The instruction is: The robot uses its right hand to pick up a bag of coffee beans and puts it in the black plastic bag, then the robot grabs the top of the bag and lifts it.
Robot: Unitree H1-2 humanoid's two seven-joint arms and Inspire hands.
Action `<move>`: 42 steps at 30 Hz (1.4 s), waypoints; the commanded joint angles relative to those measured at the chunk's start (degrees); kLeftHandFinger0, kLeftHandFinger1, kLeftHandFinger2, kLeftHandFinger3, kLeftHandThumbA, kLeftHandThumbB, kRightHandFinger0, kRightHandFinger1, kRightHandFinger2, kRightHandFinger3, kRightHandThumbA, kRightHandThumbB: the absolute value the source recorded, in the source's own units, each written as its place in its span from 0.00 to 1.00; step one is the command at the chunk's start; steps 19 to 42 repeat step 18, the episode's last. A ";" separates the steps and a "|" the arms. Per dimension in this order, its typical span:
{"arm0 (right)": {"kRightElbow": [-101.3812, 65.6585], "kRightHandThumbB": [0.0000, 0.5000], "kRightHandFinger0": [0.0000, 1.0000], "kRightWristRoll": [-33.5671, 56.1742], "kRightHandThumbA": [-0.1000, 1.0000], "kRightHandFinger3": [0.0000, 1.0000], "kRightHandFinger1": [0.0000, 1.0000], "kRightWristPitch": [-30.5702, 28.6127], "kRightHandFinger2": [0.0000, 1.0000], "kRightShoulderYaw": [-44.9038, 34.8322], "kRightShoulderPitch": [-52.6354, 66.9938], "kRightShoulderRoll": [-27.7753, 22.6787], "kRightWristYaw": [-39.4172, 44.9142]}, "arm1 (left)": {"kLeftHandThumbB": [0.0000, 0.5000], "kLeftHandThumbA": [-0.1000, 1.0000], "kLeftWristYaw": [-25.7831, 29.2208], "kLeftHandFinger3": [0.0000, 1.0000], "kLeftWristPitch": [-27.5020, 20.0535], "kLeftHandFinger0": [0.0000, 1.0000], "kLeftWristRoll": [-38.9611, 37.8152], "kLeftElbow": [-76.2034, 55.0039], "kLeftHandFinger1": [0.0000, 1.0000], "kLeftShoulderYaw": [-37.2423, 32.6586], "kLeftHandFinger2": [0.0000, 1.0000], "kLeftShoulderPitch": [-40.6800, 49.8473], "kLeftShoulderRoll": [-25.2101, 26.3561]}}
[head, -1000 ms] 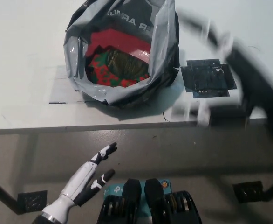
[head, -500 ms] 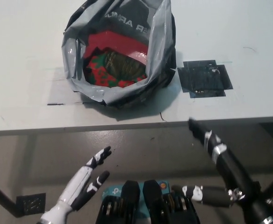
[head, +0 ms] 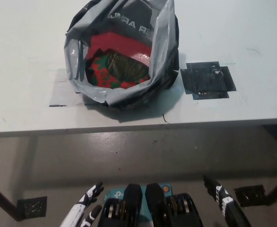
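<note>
Fingers apart on both, nothing held — right hand and left hand sit low at the bottom edge, well below the table. Coffee-bean bag is already inside the black plastic bag, which stands open. You've still got the 2nd step: grab the bag's top & lift.

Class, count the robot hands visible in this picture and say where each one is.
2. The white left hand is at the lower left; the black right hand is at the lower right. Both are below the table edge.
</note>
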 commanded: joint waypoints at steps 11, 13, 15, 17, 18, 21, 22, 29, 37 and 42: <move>5.24 0.58 1.00 -2.07 1.00 1.00 1.00 -22.28 1.00 -1.71 -0.86 1.84 -9.60 | 0.58 0.97 5.02 1.00 -10.05 1.00 -5.03 -2.05 1.00 4.13 1.00 1.76 -1.31; 4.79 0.56 1.00 -3.22 1.00 1.00 1.00 -22.28 1.00 -1.31 -0.50 1.52 -10.33 | 0.59 0.97 4.99 1.00 -10.13 1.00 -5.07 -2.21 1.00 4.22 1.00 2.21 -1.55; 4.64 0.50 1.00 -3.98 1.00 1.00 1.00 -22.28 1.00 -0.76 -0.52 1.04 -11.04 | 0.61 0.98 5.05 1.00 -10.22 1.00 -4.99 -2.22 1.00 4.25 1.00 2.28 -1.56; 4.51 0.50 1.00 -4.32 1.00 1.00 1.00 -22.28 1.00 0.16 -0.61 0.22 -11.82 | 0.62 0.98 5.12 1.00 -10.03 1.00 -4.61 -2.45 1.00 4.29 1.00 2.42 -1.62; 4.51 0.50 1.00 -4.32 1.00 1.00 1.00 -22.28 1.00 0.16 -0.61 0.22 -11.82 | 0.62 0.98 5.12 1.00 -10.03 1.00 -4.61 -2.45 1.00 4.29 1.00 2.42 -1.62; 4.51 0.50 1.00 -4.32 1.00 1.00 1.00 -22.28 1.00 0.16 -0.61 0.22 -11.82 | 0.62 0.98 5.12 1.00 -10.03 1.00 -4.61 -2.45 1.00 4.29 1.00 2.42 -1.62; 4.51 0.50 1.00 -4.32 1.00 1.00 1.00 -22.28 1.00 0.16 -0.61 0.22 -11.82 | 0.62 0.98 5.12 1.00 -10.03 1.00 -4.61 -2.45 1.00 4.29 1.00 2.42 -1.62; 4.51 0.50 1.00 -4.32 1.00 1.00 1.00 -22.28 1.00 0.16 -0.61 0.22 -11.82 | 0.62 0.98 5.12 1.00 -10.03 1.00 -4.61 -2.45 1.00 4.29 1.00 2.42 -1.62; 4.51 0.50 1.00 -4.32 1.00 1.00 1.00 -22.28 1.00 0.16 -0.61 0.22 -11.82 | 0.62 0.98 5.12 1.00 -10.03 1.00 -4.61 -2.45 1.00 4.29 1.00 2.42 -1.62; 4.51 0.50 1.00 -4.32 1.00 1.00 1.00 -22.28 1.00 0.16 -0.61 0.22 -11.82 | 0.62 0.98 5.12 1.00 -10.03 1.00 -4.61 -2.45 1.00 4.29 1.00 2.42 -1.62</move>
